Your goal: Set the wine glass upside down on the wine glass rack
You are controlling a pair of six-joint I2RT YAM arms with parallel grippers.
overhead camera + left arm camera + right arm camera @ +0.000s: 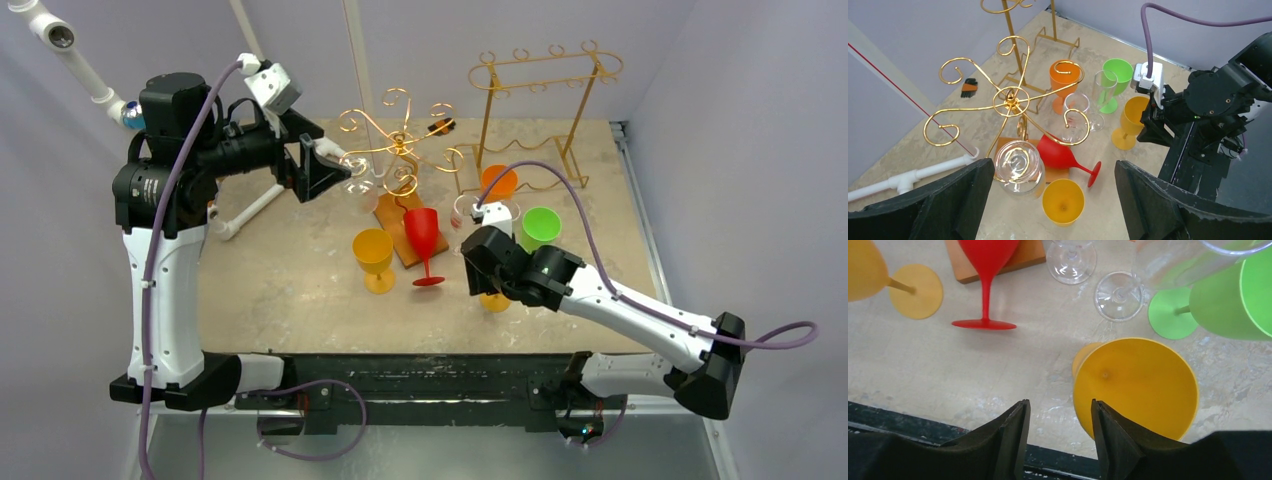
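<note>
A clear wine glass (1018, 167) (358, 180) hangs upside down, foot up, in a loop of the gold spiral wine glass rack (1010, 97) (400, 140). My left gripper (1054, 165) (325, 165) is raised beside that loop. It is wide open and holds nothing; the glass sits close to its left finger (948, 200). My right gripper (1060, 405) (480, 265) hovers low over the table, open and empty. A yellow glass (1135, 385) (495, 300) stands upright with its left rim showing in the gap, partly behind the right finger (1118, 440).
The rack's wooden base (395, 225) carries a red glass (423, 240). Another yellow glass (374, 258) stands left of it. An orange glass (498, 182), a green glass (541, 228) and two clear glasses (1071, 260) (1120, 295) crowd the middle. A tall gold frame rack (540, 90) stands behind. A white pipe (245, 210) lies left.
</note>
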